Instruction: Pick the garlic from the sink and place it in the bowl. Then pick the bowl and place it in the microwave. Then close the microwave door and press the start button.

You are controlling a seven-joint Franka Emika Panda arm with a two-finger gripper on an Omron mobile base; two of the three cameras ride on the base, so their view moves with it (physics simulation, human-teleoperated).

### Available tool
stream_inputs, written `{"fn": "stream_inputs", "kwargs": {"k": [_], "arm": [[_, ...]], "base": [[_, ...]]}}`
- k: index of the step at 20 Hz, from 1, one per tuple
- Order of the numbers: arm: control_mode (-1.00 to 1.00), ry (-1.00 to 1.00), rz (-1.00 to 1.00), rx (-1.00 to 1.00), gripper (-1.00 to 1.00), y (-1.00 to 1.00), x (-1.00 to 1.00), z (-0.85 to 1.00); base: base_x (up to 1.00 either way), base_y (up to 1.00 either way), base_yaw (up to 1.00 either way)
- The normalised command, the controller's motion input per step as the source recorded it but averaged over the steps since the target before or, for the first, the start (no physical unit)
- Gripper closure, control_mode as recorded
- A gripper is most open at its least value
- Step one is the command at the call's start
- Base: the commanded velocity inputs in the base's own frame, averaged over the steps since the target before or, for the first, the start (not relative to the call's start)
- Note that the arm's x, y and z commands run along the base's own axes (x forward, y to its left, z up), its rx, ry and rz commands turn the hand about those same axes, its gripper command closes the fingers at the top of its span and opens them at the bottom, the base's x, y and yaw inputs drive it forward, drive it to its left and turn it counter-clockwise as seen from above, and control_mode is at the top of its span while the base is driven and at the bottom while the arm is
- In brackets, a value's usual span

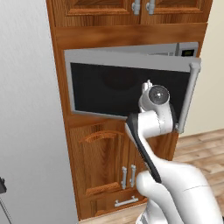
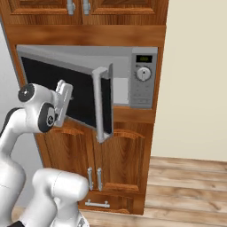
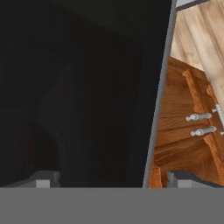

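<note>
The microwave [image 2: 142, 73] is built into a wooden cabinet, and its control panel [image 1: 188, 52] shows at the right. The microwave door [image 1: 122, 89] stands partly open, swung out from its left hinge, with its grey bar handle [image 2: 99, 104] at the free edge. My gripper [image 2: 66, 95] is open, right up against the outside of the door's dark window [image 3: 78, 96]. Its fingertips [image 3: 43, 179] stand wide apart with nothing between them. In the left base view the hand [image 1: 148, 89] sits in front of the window. The garlic, bowl and sink are out of view.
Wooden cabinet doors with metal pulls [image 2: 94, 178] sit under the microwave, and more cabinets [image 1: 142, 6] above it. A tall grey panel [image 1: 26, 109] stands to the left. A beige wall [image 2: 195, 80] and wooden floor [image 2: 186, 186] lie to the right.
</note>
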Motion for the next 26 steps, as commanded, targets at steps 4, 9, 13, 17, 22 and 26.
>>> {"fn": "stream_inputs", "kwargs": {"k": [4,9,13,17,22,26], "arm": [[-1.0,0.02,0.0,0.0,-1.0,-0.09,0.78,0.0],[-1.0,0.06,0.0,0.0,-1.0,-0.05,0.88,-0.04],[-1.0,0.05,0.0,0.0,-1.0,0.0,0.86,-0.04],[-1.0,0.04,0.03,0.0,-1.0,0.0,0.68,-0.04],[-1.0,0.06,0.06,0.0,-1.0,-0.01,0.39,0.0],[-1.0,0.09,0.04,0.0,-1.0,-0.04,0.59,-0.11]], "base": [[0.0,0.0,0.0],[0.0,0.0,0.0],[0.0,0.0,0.0],[0.0,0.0,0.0],[0.0,0.0,0.0],[0.0,0.0,0.0]]}}
